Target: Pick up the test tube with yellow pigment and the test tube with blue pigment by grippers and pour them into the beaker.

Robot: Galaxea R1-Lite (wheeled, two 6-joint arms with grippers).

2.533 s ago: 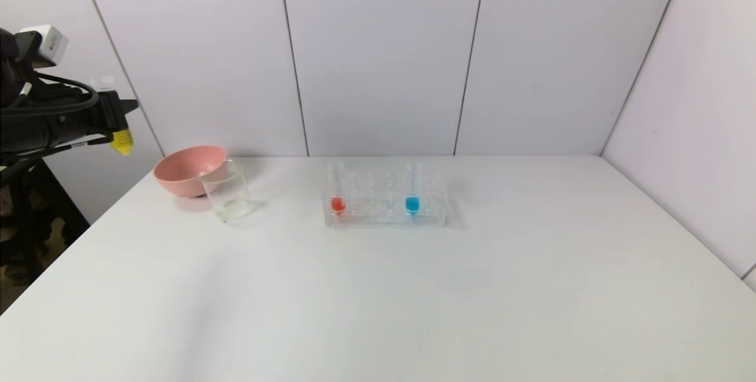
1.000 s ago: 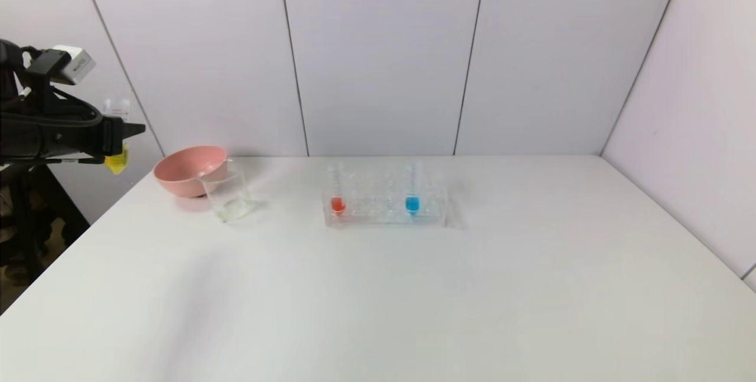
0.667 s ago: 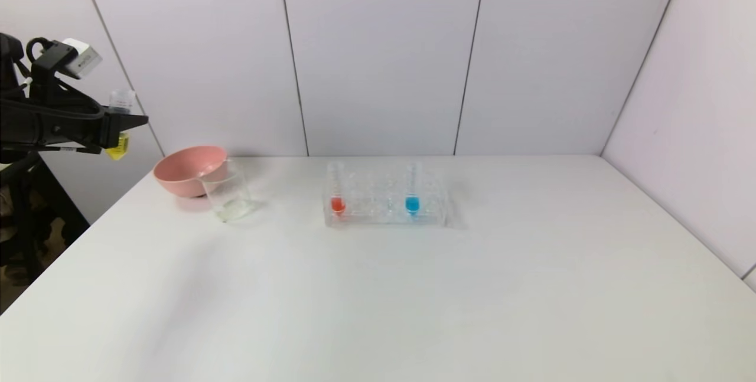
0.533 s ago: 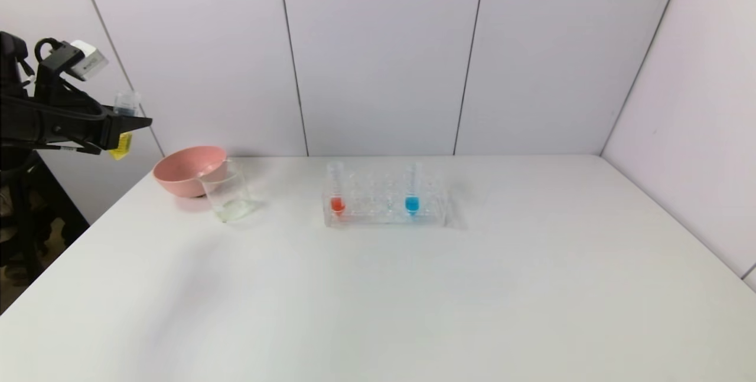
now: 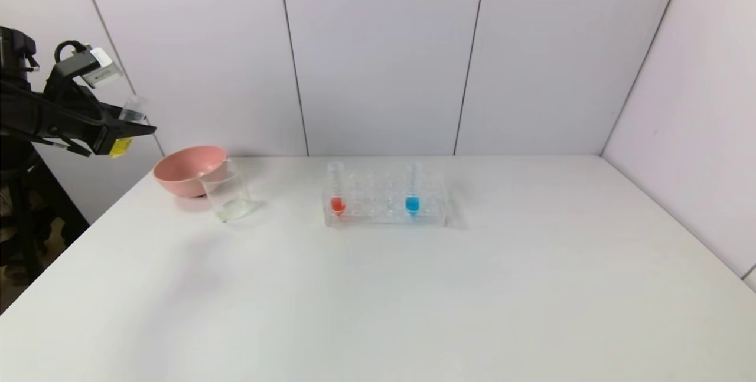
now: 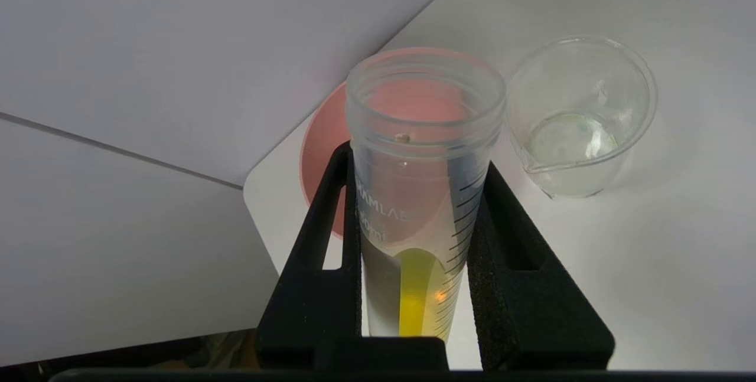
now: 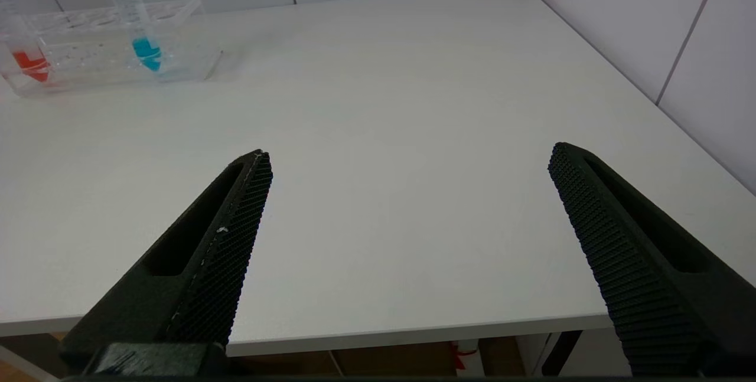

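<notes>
My left gripper (image 5: 127, 131) hangs in the air past the table's left edge, left of and above the pink bowl. It is shut on the test tube with yellow pigment (image 5: 126, 128) (image 6: 422, 193), which leans with its open mouth up and toward the beaker; the yellow liquid sits in its lower tip. The beaker (image 5: 227, 196) (image 6: 582, 116) stands on the table beside the bowl, apart from the tube. The test tube with blue pigment (image 5: 412, 190) (image 7: 139, 22) stands upright in the clear rack (image 5: 384, 215). My right gripper (image 7: 409, 152) is open and empty over the table's front edge.
A pink bowl (image 5: 189, 170) (image 6: 322, 152) sits right behind the beaker at the table's back left. A tube with red liquid (image 5: 336, 190) (image 7: 20, 45) stands at the rack's left end. White wall panels close off the back and the right side.
My left gripper has sunk a little and shifted right toward the bowl with the yellow tube, and the tube's mouth has tipped over toward the beaker. Rack, beaker and bowl have not moved.
</notes>
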